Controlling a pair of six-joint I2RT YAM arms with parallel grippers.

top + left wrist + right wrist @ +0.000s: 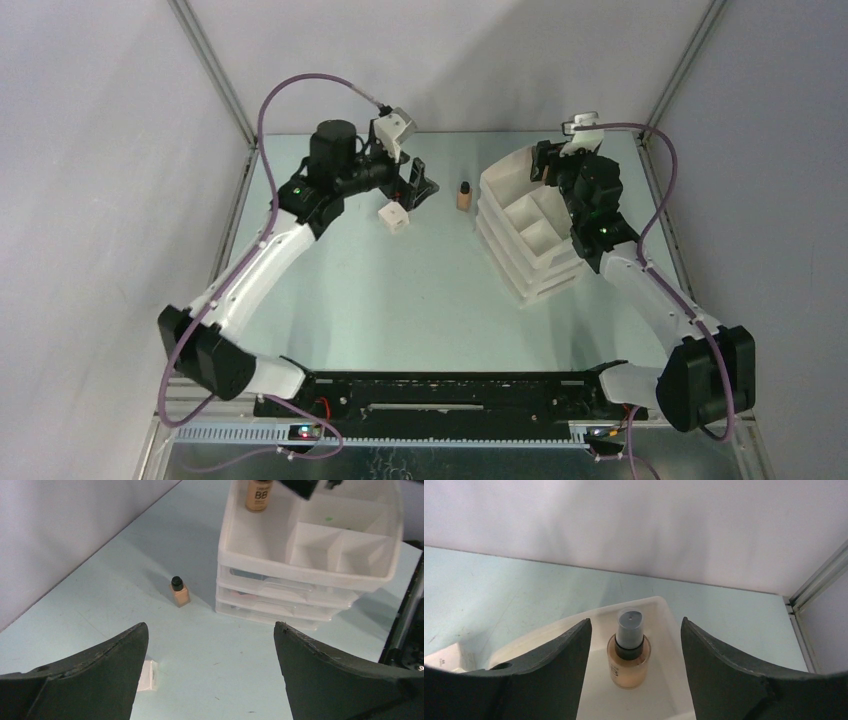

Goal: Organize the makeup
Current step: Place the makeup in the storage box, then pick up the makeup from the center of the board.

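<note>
Right wrist: beige bottle [628,666] upright, cap up, loose within wide-apart right tool [634,626].

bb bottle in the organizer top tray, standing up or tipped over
Upright: the bottle stands on its base in the organizer tray, cap pointing up, untouched by the right pincer.

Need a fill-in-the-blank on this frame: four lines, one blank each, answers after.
1. The small bottle stands upright on the ___.
2. The tall bottle stands inside the white ___.
3. The left gripper is ___, holding nothing.
4. The box near it is ___ in colour.
Answers: table; organizer; open; white.
</note>
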